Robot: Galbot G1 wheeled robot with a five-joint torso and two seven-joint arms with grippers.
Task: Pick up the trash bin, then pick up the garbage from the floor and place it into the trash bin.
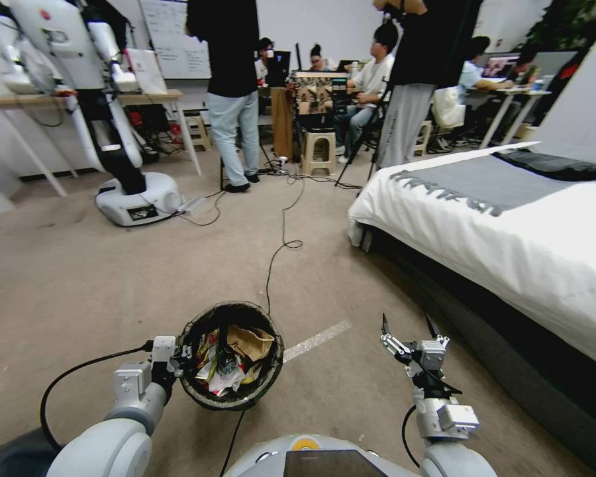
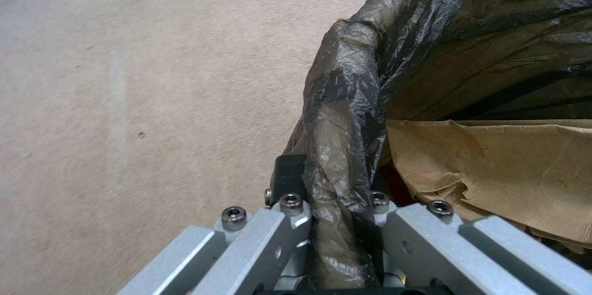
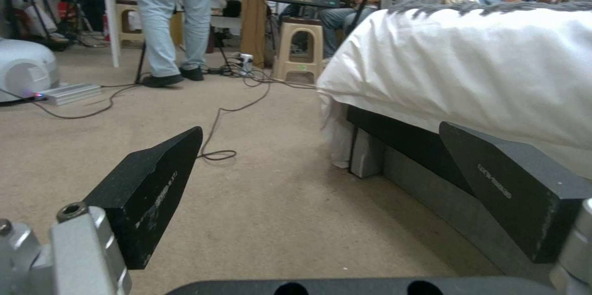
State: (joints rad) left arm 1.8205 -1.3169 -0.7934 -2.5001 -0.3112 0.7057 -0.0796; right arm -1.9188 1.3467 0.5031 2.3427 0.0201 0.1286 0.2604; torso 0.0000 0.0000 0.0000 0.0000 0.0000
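Gripping the trash bin [image 1: 232, 397], left hand [image 1: 179, 358] carries wrappers [image 1: 222, 371].

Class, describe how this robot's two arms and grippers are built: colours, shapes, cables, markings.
Both arms have rounded pale grey shells ending in bare silver metal brackets with hex bolts. A black cable loops beside each wrist. The right gripper has black wedge-shaped fingers with faint lettering; the left gripper shows silver bars.

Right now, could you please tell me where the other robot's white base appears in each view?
Head view: white base, upper left, before the desk.
Left wrist view: far across the carpet from the trash bin.
Right wrist view: beside a silver box.
Shared landmark: beige carpet.
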